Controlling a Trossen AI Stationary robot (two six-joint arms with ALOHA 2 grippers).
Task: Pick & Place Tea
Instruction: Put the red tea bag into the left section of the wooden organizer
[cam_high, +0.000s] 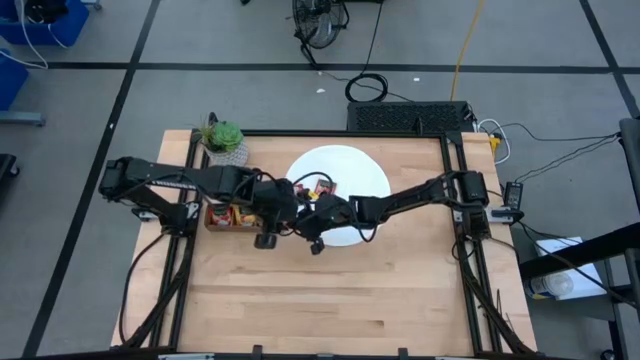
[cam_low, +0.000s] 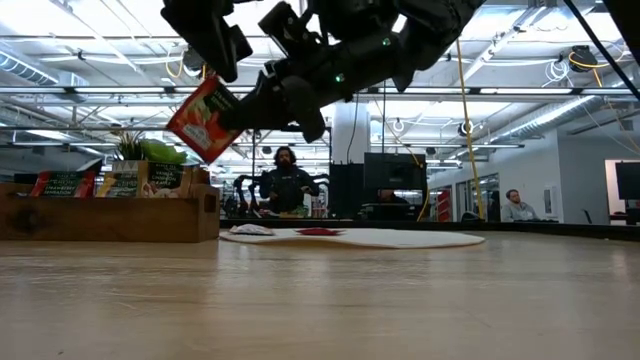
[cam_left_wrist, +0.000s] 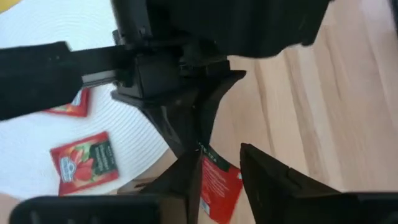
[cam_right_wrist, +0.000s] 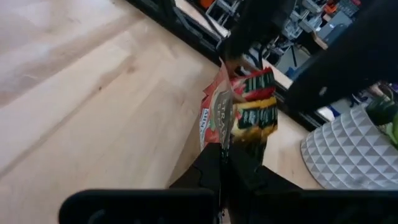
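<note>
Grey floor (cam_high: 250, 90) with dark lines; bright ceiling lights (cam_low: 560, 75) beyond.

Color-wise: the sachet (cam_low: 204, 118) hanging up in the air is showing bright red with a white patch and dark label marks. Two more red sachets (cam_left_wrist: 84, 163) with dark green panels are lying on the plain white disc (cam_high: 352, 170). The tabletop (cam_high: 330, 290) is looking pale blond wood with visible grain, the tray (cam_low: 110, 213) darker brown, the plant (cam_high: 223, 136) green.
</note>
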